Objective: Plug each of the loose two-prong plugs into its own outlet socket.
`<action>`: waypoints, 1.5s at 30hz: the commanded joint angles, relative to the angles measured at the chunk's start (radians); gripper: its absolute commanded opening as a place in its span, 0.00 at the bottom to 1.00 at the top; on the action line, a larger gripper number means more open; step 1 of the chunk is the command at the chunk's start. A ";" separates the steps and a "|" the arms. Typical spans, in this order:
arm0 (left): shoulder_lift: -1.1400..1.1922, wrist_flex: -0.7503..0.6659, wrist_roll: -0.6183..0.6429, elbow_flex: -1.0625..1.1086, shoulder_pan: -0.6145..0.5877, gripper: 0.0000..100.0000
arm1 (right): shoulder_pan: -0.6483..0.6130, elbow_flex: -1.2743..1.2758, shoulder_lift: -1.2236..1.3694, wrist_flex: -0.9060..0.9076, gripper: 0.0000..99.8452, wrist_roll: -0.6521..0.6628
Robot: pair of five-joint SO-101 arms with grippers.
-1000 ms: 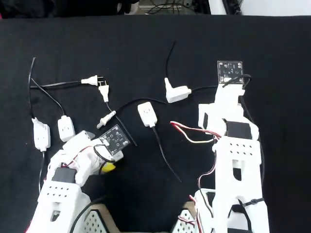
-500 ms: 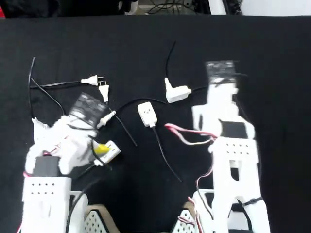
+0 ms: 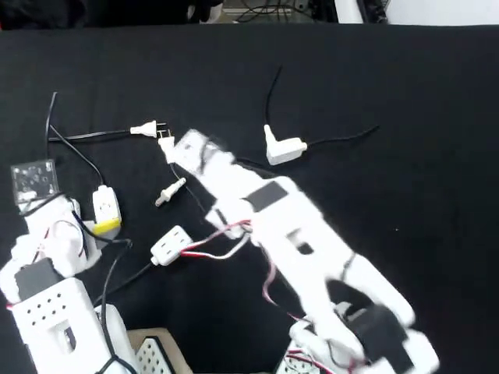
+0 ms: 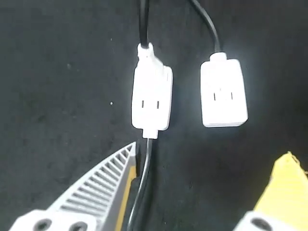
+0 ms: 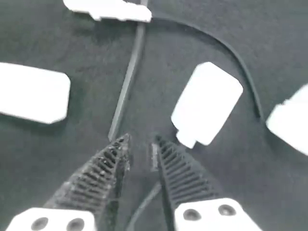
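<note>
The left tool (image 4: 209, 154), spread and empty, is hovering beside the outlet socket (image 3: 105, 204); the right tool (image 5: 139, 144), narrowly parted, is gripping nothing. A loose plug (image 3: 170, 191) is lying near that socket, not yet picked up. The next move is probably calling for a pinch on its body, prongs free.

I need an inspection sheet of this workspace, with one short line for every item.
Surface: black cloth-covered table.
Job's things: three white two-prong plugs lying loose; two white rectangular outlet sockets side by side, the left one with a plug in it, the right one free; white outlet block; white outlet socket with an angled plug in it.
Clutter: nothing seen.
Hands: left hand open above the two sockets; right hand, fingers slightly apart, over a black cable.
Cables: black cords trail from plugs and sockets; red and white wires on the right arm.
Surroundings: dark equipment and wires behind the table.
</note>
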 commanded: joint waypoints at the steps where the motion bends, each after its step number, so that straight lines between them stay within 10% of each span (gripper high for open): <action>1: -0.009 -0.100 0.017 0.077 -0.002 0.41 | -0.025 -0.157 0.185 -0.051 0.15 -0.029; 15: -0.009 -0.117 -0.262 0.188 0.170 0.41 | -0.061 -0.423 0.524 0.015 0.20 -0.031; 45: -0.009 -0.121 -0.267 0.206 0.186 0.41 | -0.072 -0.407 0.427 0.207 0.01 0.054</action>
